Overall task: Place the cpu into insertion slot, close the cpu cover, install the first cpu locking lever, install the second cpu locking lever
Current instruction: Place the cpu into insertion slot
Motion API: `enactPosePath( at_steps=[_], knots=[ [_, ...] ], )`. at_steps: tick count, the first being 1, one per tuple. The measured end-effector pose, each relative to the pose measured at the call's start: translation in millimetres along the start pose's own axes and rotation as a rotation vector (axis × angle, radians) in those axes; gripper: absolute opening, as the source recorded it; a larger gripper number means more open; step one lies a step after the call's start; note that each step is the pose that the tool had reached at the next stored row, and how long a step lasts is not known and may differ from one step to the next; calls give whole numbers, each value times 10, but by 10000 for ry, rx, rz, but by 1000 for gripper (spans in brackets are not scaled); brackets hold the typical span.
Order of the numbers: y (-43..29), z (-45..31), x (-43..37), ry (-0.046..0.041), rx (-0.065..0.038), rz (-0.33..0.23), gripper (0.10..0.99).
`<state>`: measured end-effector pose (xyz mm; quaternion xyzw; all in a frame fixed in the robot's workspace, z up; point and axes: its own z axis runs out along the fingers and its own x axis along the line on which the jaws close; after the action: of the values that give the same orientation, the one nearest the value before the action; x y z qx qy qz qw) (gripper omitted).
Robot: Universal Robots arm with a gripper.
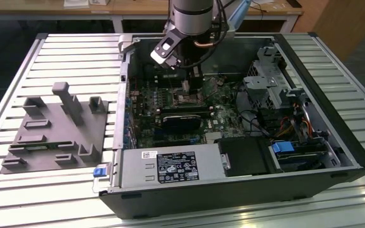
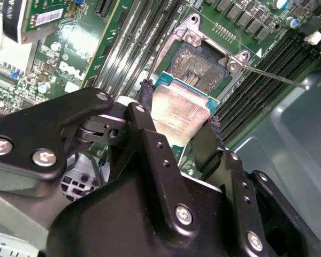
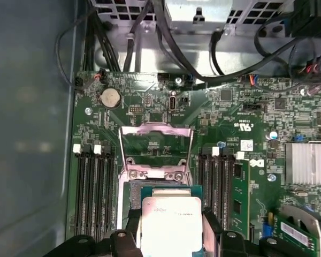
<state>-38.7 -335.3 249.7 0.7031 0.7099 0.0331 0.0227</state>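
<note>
The cpu [image 3: 168, 214] [image 2: 179, 115], a flat square chip with a dull silver top, hangs between my fingers in both wrist views. My gripper [image 3: 171, 222] [image 2: 179, 107] is shut on its two opposite edges. It hovers just above the insertion slot [image 2: 198, 64] [image 3: 129, 194], tilted and partly overlapping it. The pale pin field lies bare. At the slot's far edge the cpu cover [image 3: 156, 129] stands swung up and open on its hinge. A thin locking lever [image 2: 273, 76] sticks out beside the slot. In the exterior view my gripper [image 1: 192, 88] reaches down into the open computer case [image 1: 353, 156].
Black memory slots [image 3: 93, 187] [image 3: 216, 184] flank the socket on both sides. A finned heatsink [image 3: 307, 163] and black cables [image 3: 203, 64] are close by. A power supply [image 1: 169, 167] and drive cage [image 1: 268, 80] fill the case; a grey fixture [image 1: 49, 128] lies on the table.
</note>
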Motion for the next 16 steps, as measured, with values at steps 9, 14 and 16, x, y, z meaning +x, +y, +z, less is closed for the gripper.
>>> enactPosePath(
  at_steps=[9,14,16],
  knots=[
    [-42,161,25,-3,0,0,537],
    [-57,252,61,-18,0,2,537],
    [-69,287,66,-46,0,4,537]
  ],
)
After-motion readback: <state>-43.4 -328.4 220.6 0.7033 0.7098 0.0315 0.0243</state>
